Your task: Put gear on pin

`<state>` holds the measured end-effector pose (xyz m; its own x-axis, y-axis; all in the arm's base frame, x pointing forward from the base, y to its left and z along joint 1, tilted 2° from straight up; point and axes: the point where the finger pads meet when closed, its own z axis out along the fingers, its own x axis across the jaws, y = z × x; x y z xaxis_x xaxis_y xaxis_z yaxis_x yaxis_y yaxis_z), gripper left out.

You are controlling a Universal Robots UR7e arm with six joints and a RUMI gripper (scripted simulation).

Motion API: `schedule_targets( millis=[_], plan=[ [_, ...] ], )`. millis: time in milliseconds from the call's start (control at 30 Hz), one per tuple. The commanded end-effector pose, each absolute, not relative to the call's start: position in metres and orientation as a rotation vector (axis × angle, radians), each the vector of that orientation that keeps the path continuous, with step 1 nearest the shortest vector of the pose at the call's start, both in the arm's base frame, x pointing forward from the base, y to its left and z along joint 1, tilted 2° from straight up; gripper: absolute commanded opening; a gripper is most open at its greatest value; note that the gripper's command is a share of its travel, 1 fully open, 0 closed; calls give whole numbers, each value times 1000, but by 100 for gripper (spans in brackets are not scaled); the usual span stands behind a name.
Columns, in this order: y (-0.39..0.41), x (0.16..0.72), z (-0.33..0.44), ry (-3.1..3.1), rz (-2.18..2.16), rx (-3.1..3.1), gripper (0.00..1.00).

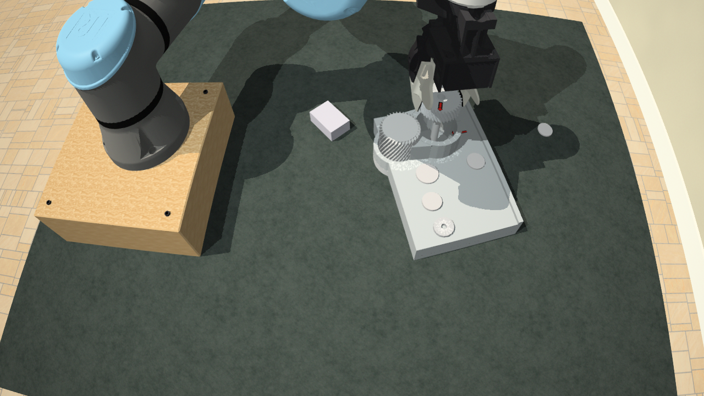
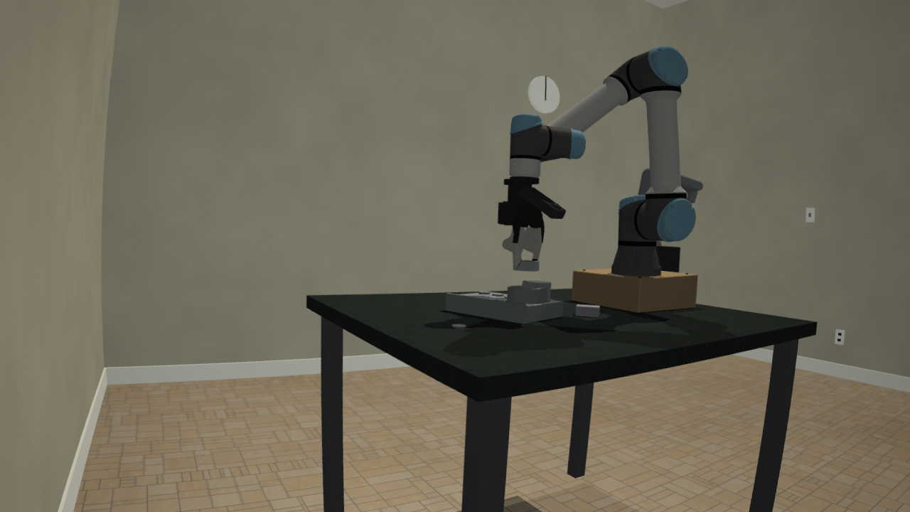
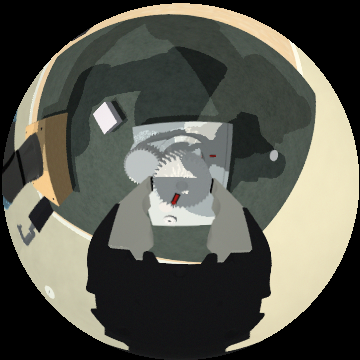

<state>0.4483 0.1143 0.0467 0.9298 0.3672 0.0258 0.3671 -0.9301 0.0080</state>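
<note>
My gripper (image 1: 441, 100) is shut on the grey gear with the red arrow (image 1: 441, 105), arrow side up, and holds it in the air above the pin. The pin stands on the grey plate (image 1: 450, 182) inside a raised collar (image 1: 445, 143) that bears a small red mark (image 1: 463, 131). In the wrist view the gear (image 3: 181, 192) sits between my two fingers, its arrow (image 3: 175, 198) points down and left, and the collar mark (image 3: 213, 156) lies up and right. In the exterior view my gripper (image 2: 525, 257) hangs clear above the plate (image 2: 502, 304).
A large helical gear (image 1: 399, 135) stands on the plate just left of the pin. Flat discs (image 1: 427, 173) and a small toothed wheel lie on the plate. A white block (image 1: 329, 119) and a loose disc (image 1: 544, 128) lie on the mat. The arm's wooden base (image 1: 137, 172) is at left.
</note>
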Motion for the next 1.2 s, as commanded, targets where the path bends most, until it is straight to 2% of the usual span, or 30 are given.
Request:
schedule_targets(
  millis=[0, 1167],
  plan=[
    [114, 449, 47, 759, 45, 3046, 0],
    [114, 449, 47, 1598, 42, 2693, 0]
  ],
)
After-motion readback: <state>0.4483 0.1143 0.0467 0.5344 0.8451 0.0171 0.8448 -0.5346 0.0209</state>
